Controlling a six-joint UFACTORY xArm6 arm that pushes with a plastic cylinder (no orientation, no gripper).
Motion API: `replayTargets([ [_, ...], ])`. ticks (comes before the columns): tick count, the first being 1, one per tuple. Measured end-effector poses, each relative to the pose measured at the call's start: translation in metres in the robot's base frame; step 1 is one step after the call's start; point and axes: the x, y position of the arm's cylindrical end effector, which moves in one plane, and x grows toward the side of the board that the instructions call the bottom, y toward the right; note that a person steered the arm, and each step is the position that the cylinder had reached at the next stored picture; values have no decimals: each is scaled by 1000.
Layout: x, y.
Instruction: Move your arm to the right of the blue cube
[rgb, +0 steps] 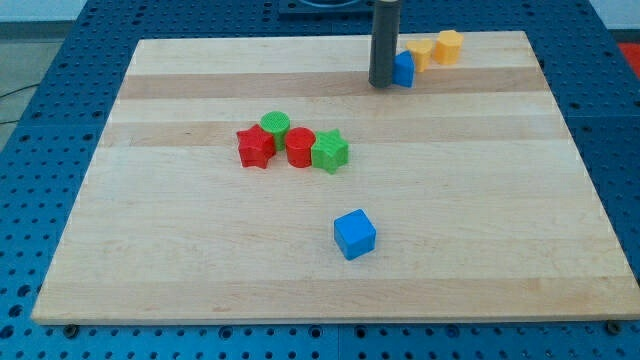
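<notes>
1. The blue cube (354, 234) is the nearest thing. It stands alone on the wooden surface (180, 270), below the middle and a little toward the view's right, turned so that one corner faces the bottom edge. Nothing touches it.
2. I judge that this cube is light, stiff and smooth, so it would slide easily on the wood if something touches it. There is no need to take hold of it; the task only asks to stop at its right side, so it is better to come near without contact.
3. Farther up, near the middle, four blocks sit tightly together: a red star (255, 147), a green cylinder (275, 125), a red cylinder (300, 147) and a green star (329, 151).
4. Near the top edge my tip (383, 84) rests on the surface, well apart from the blue cube. The arm carries a plain rod and no hand, so there is no opening or closing to tell.
5. Just right of the rod is a second blue block (404, 69), partly hidden, so its shape is unclear. Behind it are two yellow blocks (436, 48), close together; their shapes are hard to make out.
6. The upper part of the rod is cut off by the top of the view.
</notes>
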Motion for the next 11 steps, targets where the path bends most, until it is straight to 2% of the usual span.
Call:
replayTargets([
  [3,3,-2],
  [5,147,113],
  [7,165,121],
  [8,207,125],
  [9,209,128],
  [10,237,110],
  [11,295,100],
])
